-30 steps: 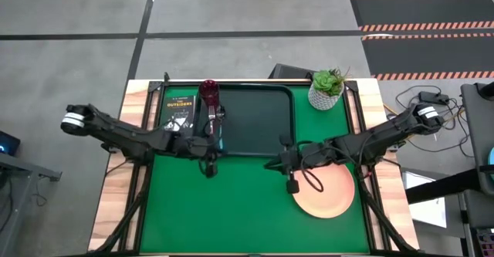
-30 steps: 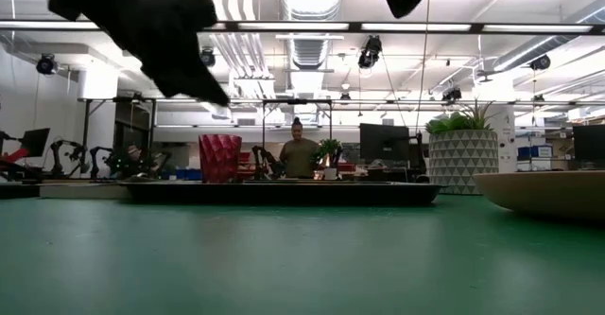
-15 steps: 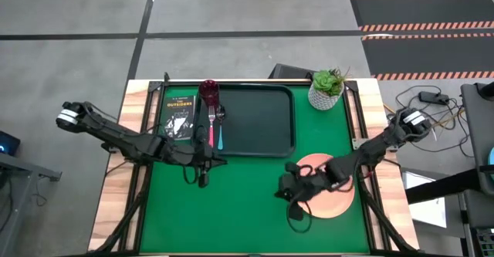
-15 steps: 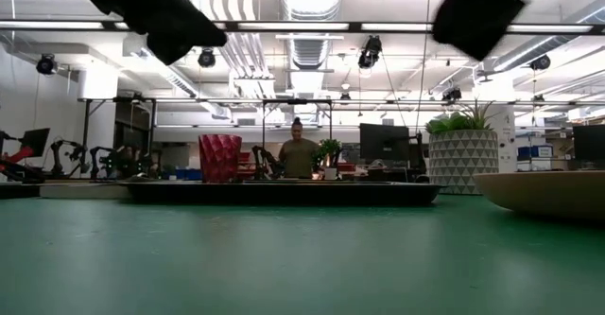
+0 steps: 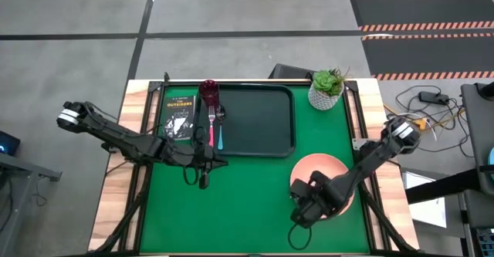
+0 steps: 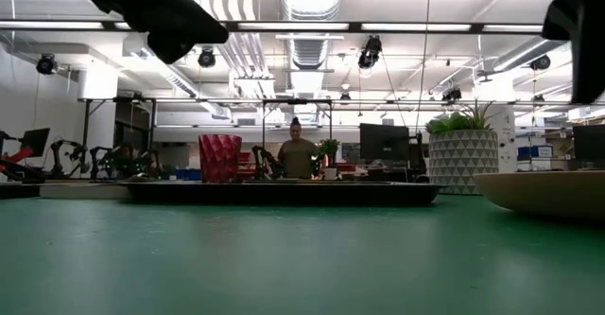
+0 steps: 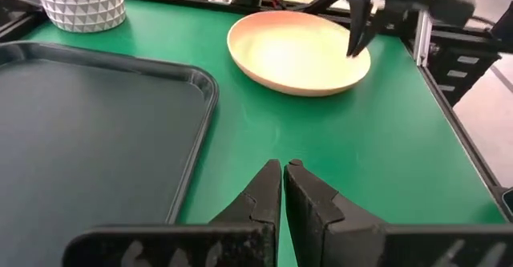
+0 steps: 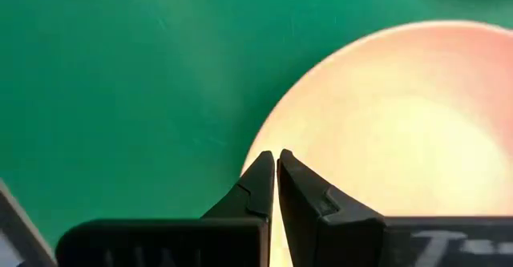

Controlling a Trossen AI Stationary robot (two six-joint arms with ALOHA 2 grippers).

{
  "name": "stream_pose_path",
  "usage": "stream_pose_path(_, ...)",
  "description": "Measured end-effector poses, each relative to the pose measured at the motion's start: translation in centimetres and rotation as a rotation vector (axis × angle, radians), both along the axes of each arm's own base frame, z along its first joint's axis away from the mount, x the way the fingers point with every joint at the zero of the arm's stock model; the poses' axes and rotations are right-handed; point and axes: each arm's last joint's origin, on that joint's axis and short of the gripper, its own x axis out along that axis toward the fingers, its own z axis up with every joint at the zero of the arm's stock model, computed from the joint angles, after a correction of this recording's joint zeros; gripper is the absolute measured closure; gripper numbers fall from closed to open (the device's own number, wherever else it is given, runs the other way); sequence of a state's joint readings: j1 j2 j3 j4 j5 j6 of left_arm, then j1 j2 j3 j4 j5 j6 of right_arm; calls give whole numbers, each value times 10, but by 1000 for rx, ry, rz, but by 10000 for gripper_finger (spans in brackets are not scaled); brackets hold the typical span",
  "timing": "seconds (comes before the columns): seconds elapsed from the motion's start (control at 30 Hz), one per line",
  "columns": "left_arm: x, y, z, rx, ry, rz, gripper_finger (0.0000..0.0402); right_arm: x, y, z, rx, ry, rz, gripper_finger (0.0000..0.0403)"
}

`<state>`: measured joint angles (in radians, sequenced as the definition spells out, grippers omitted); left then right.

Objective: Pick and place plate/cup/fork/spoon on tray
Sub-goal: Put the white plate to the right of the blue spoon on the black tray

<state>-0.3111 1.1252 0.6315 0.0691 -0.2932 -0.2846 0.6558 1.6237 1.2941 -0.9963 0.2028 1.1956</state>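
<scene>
Fingers pressed together and gripping nothing, the right tool (image 5: 302, 211) hangs over the near rim of the large round peach-orange plate (image 5: 332, 178), which lies flat on the green worktop (image 5: 239, 203) and is, by my reckoning, the one piece left to carry. Across from it the left tool (image 5: 204, 178), likewise closed and empty, hovers just short of the dark green-black rectangular tray (image 5: 262, 122). Beyond that tool, on the tray's near-left part, the pink-red-handled fork (image 5: 210, 126) and blue-handled spoon (image 5: 218, 136) lie side by side, with the dark red cup (image 5: 208, 92) upright behind them, seemingly already placed.
</scene>
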Motion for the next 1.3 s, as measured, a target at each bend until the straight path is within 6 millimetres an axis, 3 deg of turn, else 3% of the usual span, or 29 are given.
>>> stream_pose_path(0.37,0,0,0,-22,-1,9,402,12,12,-22,-22,72,9,386)
stream_pose_path(0.73,0,0,0,-22,-1,7,402,14,12,-24,-31,58,67,270)
stream_pose_path(0.9,0,-1,0,-21,1,6,402,13,12,-28,-39,62,69,239)
stream_pose_path(1.3,0,-1,0,-21,3,5,402,21,14,-70,-145,129,39,243)
